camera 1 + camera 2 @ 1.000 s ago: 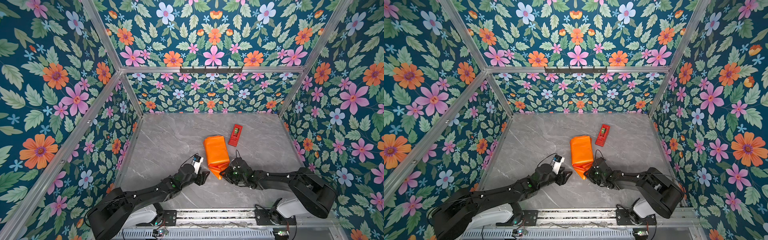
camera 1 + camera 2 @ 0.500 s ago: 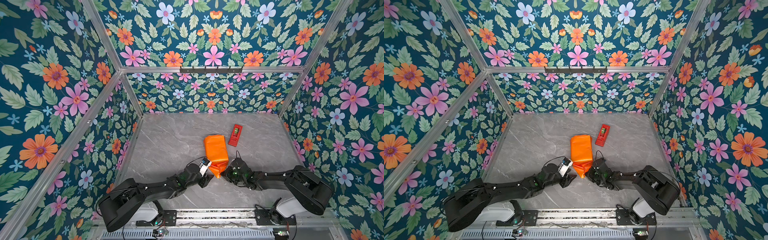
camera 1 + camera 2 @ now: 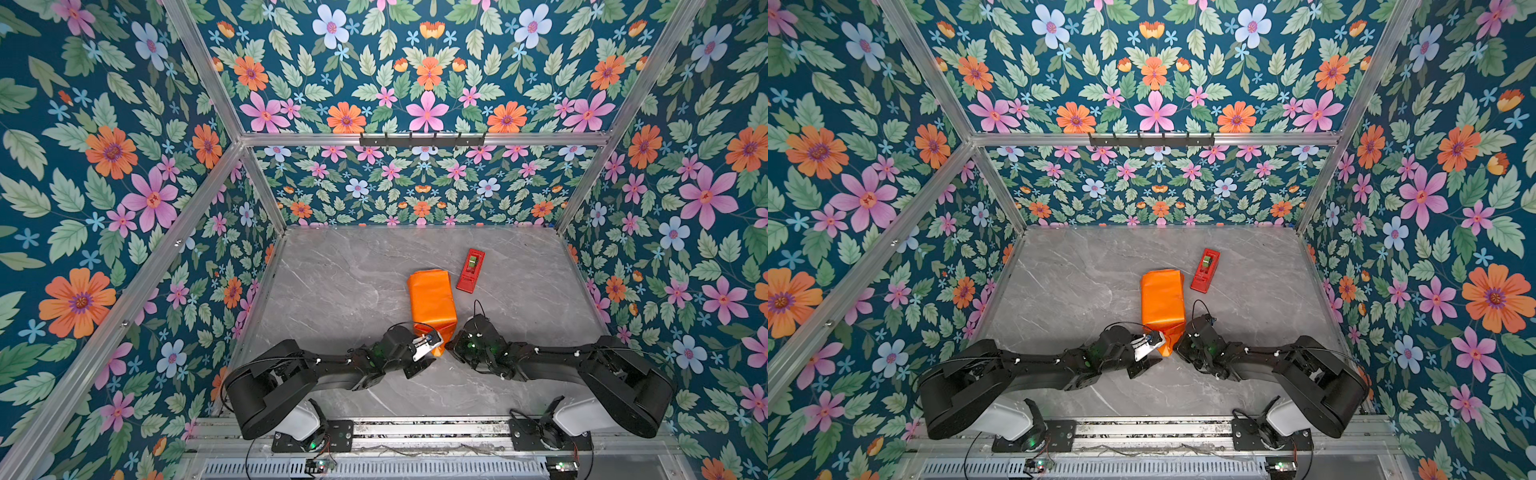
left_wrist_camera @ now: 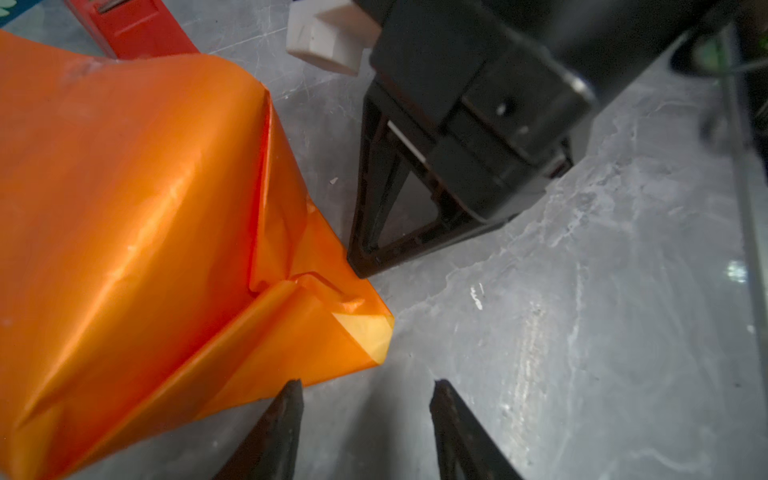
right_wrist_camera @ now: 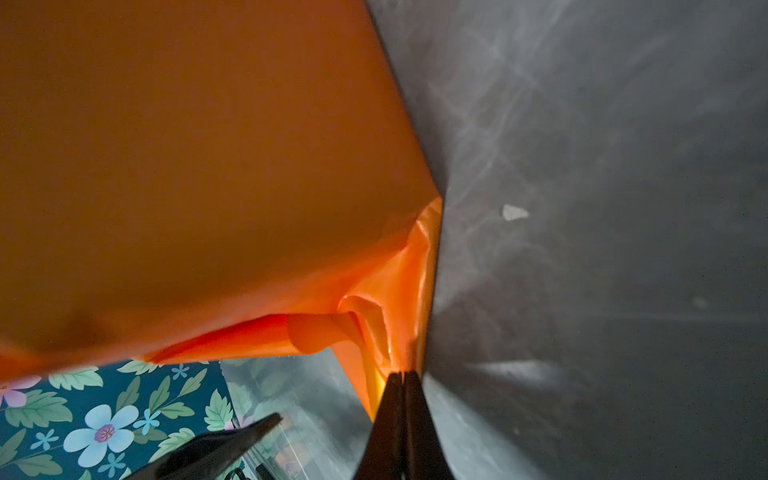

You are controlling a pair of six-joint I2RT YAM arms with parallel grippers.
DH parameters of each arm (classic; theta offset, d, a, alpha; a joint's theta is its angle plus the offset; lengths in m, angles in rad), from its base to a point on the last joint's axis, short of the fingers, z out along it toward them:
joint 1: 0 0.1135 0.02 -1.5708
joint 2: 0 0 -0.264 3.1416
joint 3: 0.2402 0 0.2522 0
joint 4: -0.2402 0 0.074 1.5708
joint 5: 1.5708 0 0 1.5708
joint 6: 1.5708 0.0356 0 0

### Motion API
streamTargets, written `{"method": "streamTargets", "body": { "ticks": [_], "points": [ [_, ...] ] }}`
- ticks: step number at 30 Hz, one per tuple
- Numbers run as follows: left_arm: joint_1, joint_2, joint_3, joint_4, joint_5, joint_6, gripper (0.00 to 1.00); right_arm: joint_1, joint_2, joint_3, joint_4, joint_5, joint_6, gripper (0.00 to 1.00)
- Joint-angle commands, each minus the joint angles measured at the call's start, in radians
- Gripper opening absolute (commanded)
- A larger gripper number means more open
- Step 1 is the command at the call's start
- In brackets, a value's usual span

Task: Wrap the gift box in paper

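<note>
The orange paper point(image 3: 430, 299) point(image 3: 1163, 301) lies folded over a low block near the table's middle; the gift box is hidden under it. At the near end the paper tapers into a creased triangular flap point(image 4: 316, 316) point(image 5: 395, 291). My right gripper point(image 5: 402, 374) point(image 3: 452, 345) is shut on that flap's edge, its jaws pressed together on the thin sheet. My left gripper point(image 4: 365, 386) point(image 3: 434, 353) stands open just short of the flap's pale tip, with bare table between its fingers. One left fingertip point(image 4: 293, 390) sits at the paper's edge.
A narrow red tape dispenser point(image 3: 471, 270) point(image 3: 1205, 269) lies just beyond the paper to the right. The grey marble table point(image 3: 332, 291) is walled by floral panels on three sides. Both arms meet low at the paper's near end.
My left gripper has slid right to the flap's tip, its jaws narrowing a little. The right gripper has closed on the flap.
</note>
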Motion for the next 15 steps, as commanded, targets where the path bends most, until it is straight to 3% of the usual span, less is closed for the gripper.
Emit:
{"method": "streamTargets", "body": {
  "ticks": [1,11,15],
  "points": [
    [-0.006,0.032,0.043,-0.105,-0.031,0.166,0.52,0.002,-0.006,0.0,0.0,0.013,-0.008,0.0],
    [-0.008,0.133,0.122,-0.19,-0.041,0.29,0.54,-0.013,-0.105,-0.021,-0.1,0.042,-0.036,0.0],
    [-0.008,0.166,0.147,-0.205,-0.043,0.321,0.49,-0.031,-0.141,-0.035,-0.126,0.048,-0.043,0.0]
  ]
}}
